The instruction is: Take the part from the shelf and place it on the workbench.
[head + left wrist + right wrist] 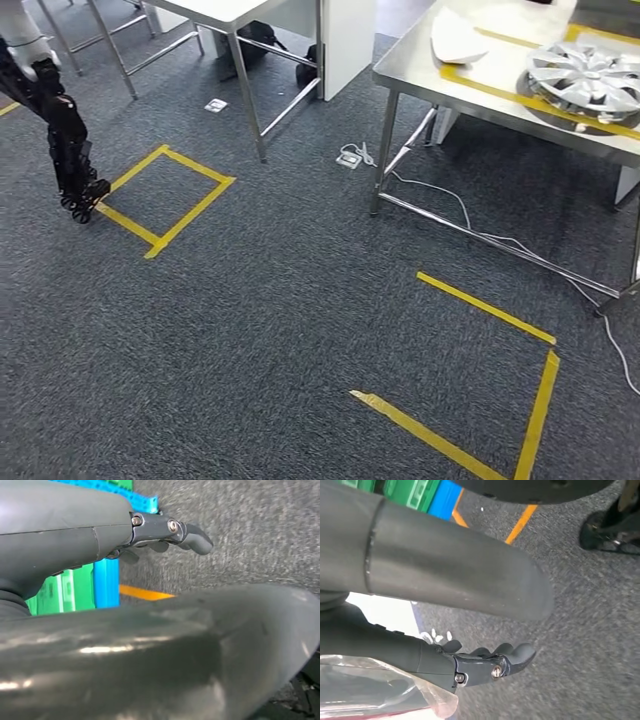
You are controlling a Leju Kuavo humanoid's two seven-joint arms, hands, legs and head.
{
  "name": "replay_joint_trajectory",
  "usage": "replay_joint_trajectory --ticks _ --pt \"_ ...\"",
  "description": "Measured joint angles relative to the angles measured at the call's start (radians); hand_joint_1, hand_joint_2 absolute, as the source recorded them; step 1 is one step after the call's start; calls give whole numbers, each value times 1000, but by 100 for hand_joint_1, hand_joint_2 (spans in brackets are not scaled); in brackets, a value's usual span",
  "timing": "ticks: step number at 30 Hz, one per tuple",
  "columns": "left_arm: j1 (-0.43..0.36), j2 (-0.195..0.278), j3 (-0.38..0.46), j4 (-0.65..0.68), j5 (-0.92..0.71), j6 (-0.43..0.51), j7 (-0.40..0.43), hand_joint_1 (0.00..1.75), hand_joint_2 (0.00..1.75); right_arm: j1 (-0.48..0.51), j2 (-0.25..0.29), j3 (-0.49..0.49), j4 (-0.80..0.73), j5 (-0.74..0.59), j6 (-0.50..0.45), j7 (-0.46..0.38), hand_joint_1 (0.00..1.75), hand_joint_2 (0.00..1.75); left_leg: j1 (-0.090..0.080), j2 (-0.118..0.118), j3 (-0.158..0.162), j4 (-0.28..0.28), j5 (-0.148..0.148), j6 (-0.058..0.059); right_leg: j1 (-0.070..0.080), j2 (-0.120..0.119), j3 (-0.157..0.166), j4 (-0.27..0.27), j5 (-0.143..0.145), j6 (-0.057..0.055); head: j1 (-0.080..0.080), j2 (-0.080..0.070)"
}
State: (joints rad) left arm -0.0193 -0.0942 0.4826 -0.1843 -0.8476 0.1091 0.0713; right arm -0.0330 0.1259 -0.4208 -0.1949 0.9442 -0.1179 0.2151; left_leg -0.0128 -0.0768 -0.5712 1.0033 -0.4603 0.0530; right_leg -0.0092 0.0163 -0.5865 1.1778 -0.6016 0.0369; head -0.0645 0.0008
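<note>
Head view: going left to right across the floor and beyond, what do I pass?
Another robot's leg → yellow tape square → white floor plate → floor socket → steel workbench → wheel cover.

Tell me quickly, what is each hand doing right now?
Left hand: open, holding nothing.
Right hand: open, holding nothing; clear plastic shows beside it.

Dark grey speckled carpet (pixel 264 320) covers the frame, crossed by yellow tape (pixel 170 195) squares at middle left and lower right. At upper right, a silver steel workbench (pixel 423 60) with yellow stripes carries a silver spoked wheel cover (pixel 585 80) and a white part (pixel 456 40). Upper left, another robot's black leg.
</note>
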Motion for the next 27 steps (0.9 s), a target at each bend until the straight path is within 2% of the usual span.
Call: replay_joint_trajectory --ticks 1,2,3,4,5,6,7,8,10,11,12,13,14,15,16,18,19,21,22,23,24,25,26,27 --pt "0 -1 0 0 0 0 0 0 0 0 0 0 0 0 1 0 0 0 0 -14 0 2 0 -1 -1 28 28 -72 37 -5 0 0" --pt "-2 -1 0 0 0 0 0 0 0 0 0 0 0 0 2 0 0 0 0 -27 -2 5 0 -4 -3 56 52 -133 60 -8 0 0" --pt "-3 -2 0 0 0 0 0 0 0 -1 0 0 1 0 2 -1 0 0 0 -40 -7 7 1 -9 -4 78 67 -169 69 -12 0 0" --pt "-3 -2 0 0 0 0 0 0 0 -2 0 0 1 0 3 -1 0 0 2 -52 -12 8 3 -16 -4 89 75 -184 67 -15 -1 0" --pt "-2 -2 0 0 0 0 0 0 0 -2 0 0 1 0 3 -1 0 0 4 -66 -17 9 6 -24 -4 80 79 -190 68 -18 -1 0" --pt "0 -2 0 0 0 0 0 0 0 -3 0 0 1 0 3 -1 0 0 6 -69 -21 10 7 -30 -3 65 82 -191 71 -23 -1 0" --pt "2 -1 0 1 0 0 0 0 0 -3 0 0 1 0 4 -1 0 0 5 -53 -27 21 1 -35 -5 50 86 -196 75 -29 -2 0" --pt "2 -1 0 1 0 0 1 0 0 -2 0 0 1 0 6 -2 0 0 4 -23 -40 49 -19 -40 -5 33 88 -200 79 -34 -4 0" --pt "-1 -1 0 1 0 -1 1 0 0 0 0 0 1 1 12 -3 0 0 6 44 -88 158 -83 -52 -4 -1 91 -204 80 -39 -8 0" --pt "-3 -1 0 1 0 -1 2 0 0 2 0 0 1 1 15 -3 0 0 9 58 -118 226 -116 -58 -3 -21 91 -203 78 -40 -8 0" --pt "-4 -2 0 1 0 -1 2 0 0 2 0 0 1 2 17 -4 0 0 14 64 -139 276 -134 -63 -3 -39 91 -203 77 -40 -8 0" --pt "-3 -2 0 1 0 -1 2 0 0 1 0 0 1 2 18 -4 0 0 18 67 -146 297 -135 -67 -3 -56 91 -203 75 -39 -8 0" --pt "-1 -2 0 1 0 -1 2 0 0 1 0 0 2 2 18 -5 0 0 22 71 -131 275 -116 -70 -3 -72 93 -203 73 -38 -9 0" --pt "1 -2 0 1 0 -1 2 0 0 0 0 0 2 3 18 -6 0 0 25 81 -97 214 -84 -72 -4 -86 96 -203 71 -35 -9 0" --pt "1 -1 0 1 0 -1 2 0 0 -1 0 0 2 3 18 -6 0 0 26 105 -56 139 -55 -72 -3 -98 100 -203 68 -31 -9 0" --pt "-2 -2 0 1 0 -1 2 0 0 -2 0 0 2 3 18 -6 0 0 20 144 1 31 -26 -63 2 -121 101 -202 59 -18 -8 0" --pt "-2 -2 0 1 0 -1 2 0 0 -3 0 0 2 4 19 -6 0 0 16 153 7 15 -28 -55 4 -130 102 -202 55 -12 -7 0" --pt "-1 -2 0 1 0 -1 2 0 0 -6 0 1 2 6 21 -7 0 0 12 131 6 12 -29 -39 3 -147 113 -204 50 1 -7 0" --pt "0 -2 0 1 0 -1 2 0 0 -9 0 1 2 7 23 -9 0 0 12 120 7 9 -27 -32 0 -135 115 -198 42 6 -6 0" --pt "1 -1 0 2 0 -1 2 0 0 -10 0 3 2 9 25 -10 0 0 13 109 7 7 -25 -25 -3 -111 108 -177 27 10 -4 0" --pt "-1 -1 0 2 0 -1 2 0 0 -10 0 4 2 10 27 -12 0 0 14 98 8 5 -23 -19 -5 -78 86 -134 1 12 -3 0" --pt "-2 0 0 2 -1 -1 2 0 0 -9 0 6 2 12 28 -13 0 0 12 87 7 5 -22 -15 -6 -45 54 -69 -32 12 -1 0" --pt "-3 0 0 2 -1 -1 2 0 0 -8 0 8 2 12 29 -14 0 0 10 74 6 5 -22 -11 -6 -28 16 5 -63 11 0 0" --pt "-4 0 0 2 -1 -1 2 0 0 -6 0 9 2 12 31 -14 0 0 8 59 6 6 -23 -9 -4 -21 -19 69 -82 9 -1 0"
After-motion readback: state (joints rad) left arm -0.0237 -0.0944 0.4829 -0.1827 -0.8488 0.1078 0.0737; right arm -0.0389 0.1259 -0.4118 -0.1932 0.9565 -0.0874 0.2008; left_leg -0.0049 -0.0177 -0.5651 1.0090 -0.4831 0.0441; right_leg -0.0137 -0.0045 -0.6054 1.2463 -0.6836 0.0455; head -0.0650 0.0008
